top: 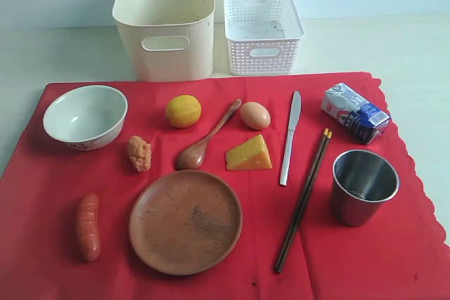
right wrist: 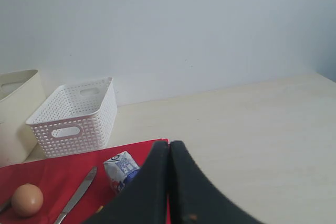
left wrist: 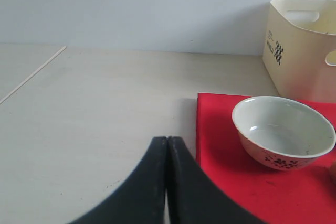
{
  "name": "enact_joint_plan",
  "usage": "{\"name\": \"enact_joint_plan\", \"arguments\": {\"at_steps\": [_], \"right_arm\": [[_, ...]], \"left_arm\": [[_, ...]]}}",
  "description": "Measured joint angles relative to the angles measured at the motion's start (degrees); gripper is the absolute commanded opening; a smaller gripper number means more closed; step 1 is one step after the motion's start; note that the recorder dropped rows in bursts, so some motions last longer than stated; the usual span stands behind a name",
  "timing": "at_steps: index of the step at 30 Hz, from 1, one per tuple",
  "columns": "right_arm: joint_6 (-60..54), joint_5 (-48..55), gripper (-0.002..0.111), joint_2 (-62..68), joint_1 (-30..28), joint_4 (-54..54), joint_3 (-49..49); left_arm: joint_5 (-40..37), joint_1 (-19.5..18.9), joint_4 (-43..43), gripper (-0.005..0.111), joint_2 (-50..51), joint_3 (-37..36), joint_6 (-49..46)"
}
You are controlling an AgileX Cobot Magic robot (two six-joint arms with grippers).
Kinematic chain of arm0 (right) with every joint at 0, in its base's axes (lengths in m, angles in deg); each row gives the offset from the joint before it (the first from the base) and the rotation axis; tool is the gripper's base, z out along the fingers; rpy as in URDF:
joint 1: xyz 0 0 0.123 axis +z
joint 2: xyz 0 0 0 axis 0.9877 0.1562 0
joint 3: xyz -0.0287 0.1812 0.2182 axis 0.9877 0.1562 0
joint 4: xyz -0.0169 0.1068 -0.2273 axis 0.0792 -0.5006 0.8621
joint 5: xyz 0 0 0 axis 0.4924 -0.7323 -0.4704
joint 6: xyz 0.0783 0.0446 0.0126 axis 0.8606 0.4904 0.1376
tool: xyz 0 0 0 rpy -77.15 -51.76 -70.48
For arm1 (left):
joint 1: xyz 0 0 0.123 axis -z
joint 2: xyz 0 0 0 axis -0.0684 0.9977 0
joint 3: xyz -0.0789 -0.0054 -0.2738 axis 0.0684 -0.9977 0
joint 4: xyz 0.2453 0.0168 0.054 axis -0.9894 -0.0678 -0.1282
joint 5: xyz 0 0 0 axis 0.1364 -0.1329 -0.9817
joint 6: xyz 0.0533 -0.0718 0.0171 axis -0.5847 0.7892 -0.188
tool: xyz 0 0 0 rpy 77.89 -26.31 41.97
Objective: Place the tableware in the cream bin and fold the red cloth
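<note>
The red cloth (top: pixel 232 258) lies flat on the table. On it rest a white bowl (top: pixel 85 116), a wooden plate (top: pixel 185 221), a wooden spoon (top: pixel 205 139), a silver knife (top: pixel 290 138), chopsticks (top: pixel 304 198) and a steel cup (top: pixel 363 186). The cream bin (top: pixel 166 22) stands behind the cloth. Neither gripper shows in the exterior view. My left gripper (left wrist: pixel 167 141) is shut and empty, off the cloth's corner (left wrist: pixel 220 129) beside the bowl (left wrist: pixel 282 131). My right gripper (right wrist: pixel 169 145) is shut and empty, toward the cloth's right side.
A white lattice basket (top: pixel 262 29) stands next to the cream bin. Food lies among the tableware: lemon (top: pixel 183 111), egg (top: pixel 254 115), cheese wedge (top: pixel 249 154), sausage (top: pixel 88 227), an orange lump (top: pixel 138 153) and a milk carton (top: pixel 355 112).
</note>
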Motion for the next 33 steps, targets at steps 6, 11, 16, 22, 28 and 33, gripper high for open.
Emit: {"name": "enact_joint_plan", "arguments": {"at_steps": [6,11,16,22,28,33], "right_arm": [[0.00,-2.19,0.000,0.00,0.00,0.00,0.00],[0.00,-2.56,0.000,0.00,0.00,-0.14,0.00],[0.00,-2.56,0.000,0.00,0.00,-1.92,0.00],[0.00,-2.43,0.000,0.00,0.00,-2.49,0.00],[0.00,-0.34,0.000,0.00,0.00,-2.49,0.00],[0.00,-0.12,0.000,0.00,0.00,-2.71,0.00]], "left_arm": [[0.00,0.00,0.00,0.001,0.00,0.00,0.00],[0.00,0.00,0.00,0.001,0.00,0.00,0.00],[0.00,0.00,0.00,0.001,0.00,0.00,0.00],[0.00,0.00,0.00,0.001,0.00,0.00,0.00],[0.00,0.00,0.00,0.001,0.00,0.00,0.00],[0.00,0.00,0.00,0.001,0.00,0.00,0.00]]}}
